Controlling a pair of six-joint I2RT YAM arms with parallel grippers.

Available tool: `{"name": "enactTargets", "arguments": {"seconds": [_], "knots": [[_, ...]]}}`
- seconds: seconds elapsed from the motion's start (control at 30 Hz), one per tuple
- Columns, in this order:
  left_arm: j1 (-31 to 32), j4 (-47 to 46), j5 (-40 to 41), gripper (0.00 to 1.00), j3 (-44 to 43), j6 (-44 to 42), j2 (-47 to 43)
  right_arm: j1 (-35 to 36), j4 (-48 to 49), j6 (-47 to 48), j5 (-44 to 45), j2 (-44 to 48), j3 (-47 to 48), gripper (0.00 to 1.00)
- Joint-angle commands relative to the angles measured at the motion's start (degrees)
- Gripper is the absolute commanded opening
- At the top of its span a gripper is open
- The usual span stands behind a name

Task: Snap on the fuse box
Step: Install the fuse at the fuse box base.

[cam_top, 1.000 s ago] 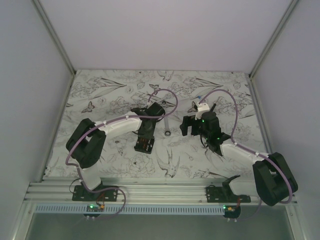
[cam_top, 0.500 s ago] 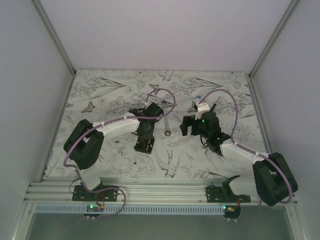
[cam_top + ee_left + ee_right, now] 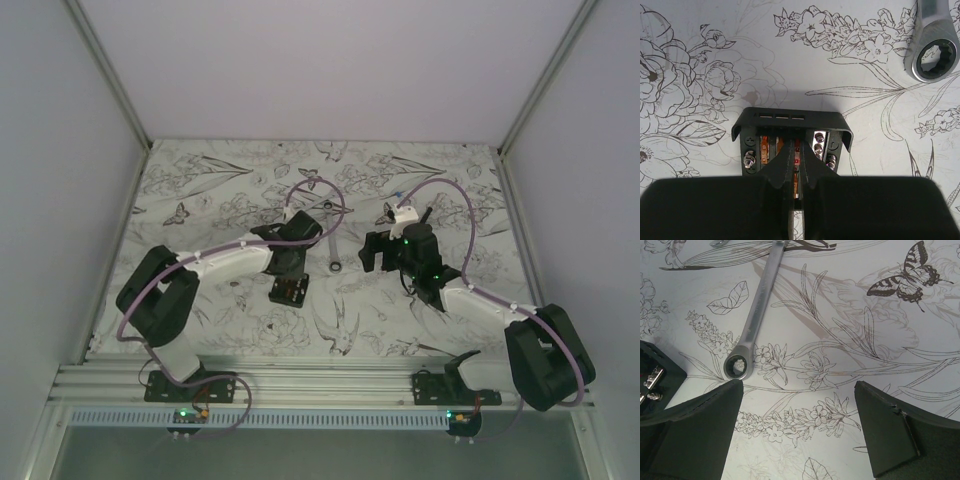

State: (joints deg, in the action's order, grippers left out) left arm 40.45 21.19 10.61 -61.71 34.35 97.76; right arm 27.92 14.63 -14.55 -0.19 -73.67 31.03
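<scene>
Black fuse box [image 3: 791,120] under your left gripper [image 3: 794,167], jaws pressed together: push squarely down mid-box; right gripper [image 3: 799,427] beside it, jaws spread.

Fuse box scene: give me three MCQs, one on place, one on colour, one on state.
1. Top view: where is the wrench relative to the fuse box?
A. On top of it
B. To its right
C. To its left, by the wall

2. What colour is the fuse box housing?
A. White
B. Yellow
C. Black

3. What state is the right pincer in?
A. Open, empty
B. Shut on the wrench
C. Shut on the fuse box

Answers:
1 B: the wrench's ring end lies right of the box, apart from it.
2 C: the left wrist view shows a black shell.
3 A: the right wrist view shows its fingers wide apart with nothing held between them.
</scene>
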Motion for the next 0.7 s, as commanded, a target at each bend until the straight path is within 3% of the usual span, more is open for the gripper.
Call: {"name": "enactTargets", "arguments": {"seconds": [0.0, 0.03, 0.07, 0.17, 0.4, 0.53, 0.67], "knots": [[1.5, 7.7, -3.5, 0.0, 1.7, 0.7, 5.1, -0.4, 1.8, -1.1, -1.2, -0.2, 0.5, 1.0], [1.5, 7.8, -3.7, 0.0, 0.4, 0.5, 4.4, -0.4, 1.9, -1.2, -1.3, -0.1, 0.4, 1.0], [1.5, 7.9, -3.6, 0.06, -1.1, 0.1, 3.8, -0.4, 1.9, -1.3, -1.4, 0.0, 0.5, 1.0], [1.5, 8.0, -3.6, 0.32, -5.5, -1.5, 1.8, -0.4, 2.0, -1.5, -2.1, 0.3, 0.5, 1.0], [1.2, 8.3, -2.9, 0.63, -10.3, -2.9, -2.4, -0.4, 0.9, -1.7, -2.8, 1.2, 0.7, 1.0], [-0.3, 8.4, -3.8, 0.66, -5.3, -1.0, -7.2, -0.4, -0.4, -1.7, -2.5, 1.9, 0.5, 1.0], [-2.8, 8.4, -4.5, 0.61, 3.1, 1.9, -13.3, -0.4, -0.8, -2.1, -2.5, 2.4, 0.2, 0.99]]}}
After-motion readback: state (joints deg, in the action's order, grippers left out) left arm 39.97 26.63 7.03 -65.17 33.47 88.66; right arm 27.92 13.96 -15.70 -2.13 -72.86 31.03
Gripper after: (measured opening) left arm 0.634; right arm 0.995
